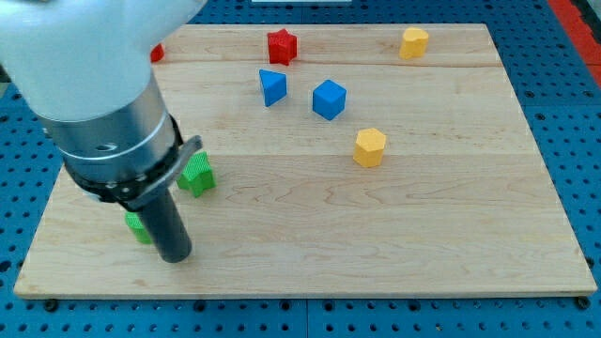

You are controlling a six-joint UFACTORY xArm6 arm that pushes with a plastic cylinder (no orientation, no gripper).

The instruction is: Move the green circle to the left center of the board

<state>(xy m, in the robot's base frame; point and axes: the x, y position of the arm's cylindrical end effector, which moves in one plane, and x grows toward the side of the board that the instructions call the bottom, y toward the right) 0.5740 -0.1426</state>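
We have 1 view only, set above the board's (376,225) bottom edge and tilted down toward its far edge. It stands near enough that the board nearly fills the frame, blue perforated table (563,75) showing around it. Our arm's housing (94,84) looms large at the view's left.

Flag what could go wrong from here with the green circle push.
1. My tip sits right beside the green block at the view's lower left, which the arm mostly hides; its shape and contact can't be confirmed.
2. A second green block lies just above; a push toward the view's top could drag it along.
3. The board's left edge is near; a block might slide off.
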